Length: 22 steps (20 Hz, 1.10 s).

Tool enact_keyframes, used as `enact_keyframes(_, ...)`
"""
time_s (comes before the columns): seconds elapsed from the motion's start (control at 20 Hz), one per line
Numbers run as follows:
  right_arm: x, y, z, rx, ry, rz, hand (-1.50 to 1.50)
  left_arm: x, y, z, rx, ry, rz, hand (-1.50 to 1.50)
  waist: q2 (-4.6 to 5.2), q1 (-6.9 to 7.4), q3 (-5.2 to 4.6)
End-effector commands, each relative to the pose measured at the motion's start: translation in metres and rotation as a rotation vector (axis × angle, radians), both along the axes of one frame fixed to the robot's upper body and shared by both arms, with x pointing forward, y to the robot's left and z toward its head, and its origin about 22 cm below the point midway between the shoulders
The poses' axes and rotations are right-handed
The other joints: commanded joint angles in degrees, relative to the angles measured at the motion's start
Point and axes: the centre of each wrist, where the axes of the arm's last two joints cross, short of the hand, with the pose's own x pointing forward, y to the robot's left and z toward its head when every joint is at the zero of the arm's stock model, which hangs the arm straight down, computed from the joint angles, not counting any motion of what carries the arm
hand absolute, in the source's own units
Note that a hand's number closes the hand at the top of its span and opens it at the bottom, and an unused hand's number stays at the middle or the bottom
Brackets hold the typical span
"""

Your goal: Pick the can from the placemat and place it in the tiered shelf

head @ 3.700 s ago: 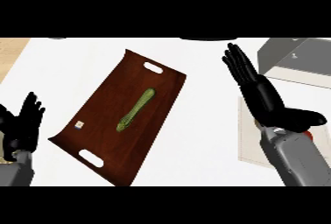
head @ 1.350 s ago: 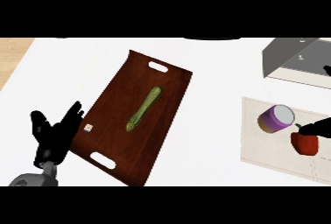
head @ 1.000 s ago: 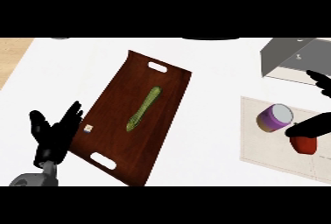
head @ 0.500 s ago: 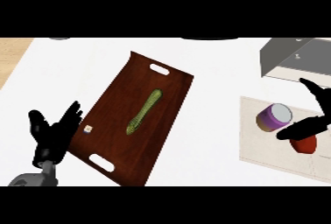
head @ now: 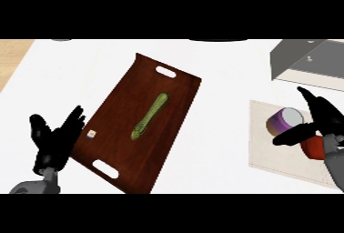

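My right robot hand (head: pixel 321 122) hangs over the placemat (head: pixel 265 157) at the right edge of the view, fingers straight and spread, thumb reaching toward the can (head: pixel 285 120). It closes on nothing; whether the thumb touches the can I cannot tell. The can, purple with a pale top, lies tilted on the placemat's upper part, between my thumb and fingers. Just beside it, partly hidden under my palm, sits a red object (head: pixel 313 146) that I cannot identify.

Step in hand, as I judge it: the approach to the grasp. The next move calls for curling fingers and thumb round the can, lifting it off the placemat, then carrying it up the view to the grey tiered shelf (head: pixel 310 63) at the upper right, just beyond the mat.

My left robot hand (head: pixel 55 140) rests open, fingers up, at the lower left beside the tray (head: pixel 124 150).

Count: one can, one placemat, one tiered shelf, one red object, one brown tray with two handle slots, one green vegetable (head: pixel 149 117) on it, all on the white worktop (head: pixel 222 123).
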Motion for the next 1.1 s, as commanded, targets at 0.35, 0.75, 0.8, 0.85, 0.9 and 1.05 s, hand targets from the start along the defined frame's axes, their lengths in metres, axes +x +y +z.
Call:
enact_keyframes(0.35,0.027,-0.024,-0.021,-0.062,-0.015,-0.02,-1.5,0.004,0.001,-0.016,0.006,0.044,-0.005,0.0,0.3,0.07,-0.23)
enact_keyframes(0.75,0.026,-0.006,-0.07,-0.044,-0.065,0.002,-1.5,0.003,-0.012,-0.01,-0.021,0.037,-0.015,0.0,0.3,0.14,-0.22)
enact_keyframes(0.8,0.026,-0.002,-0.054,-0.04,-0.071,-0.001,-1.5,-0.022,-0.003,-0.021,-0.007,0.031,-0.003,0.0,0.2,0.12,-0.23)
enact_keyframes(0.85,0.017,-0.017,-0.061,-0.036,-0.061,-0.003,-1.5,0.004,0.0,-0.009,-0.026,0.042,-0.008,0.0,0.22,-0.15,-0.23)
enact_keyframes(0.9,0.028,-0.013,-0.071,-0.027,-0.061,0.017,-1.5,0.002,-0.008,-0.01,-0.015,0.052,-0.006,0.0,0.27,0.09,-0.22)
enact_keyframes(1.05,0.027,0.002,-0.07,-0.059,0.132,0.217,1.5,-0.003,-0.012,-0.008,-0.004,0.04,-0.019,0.0,0.43,0.83,-0.21)
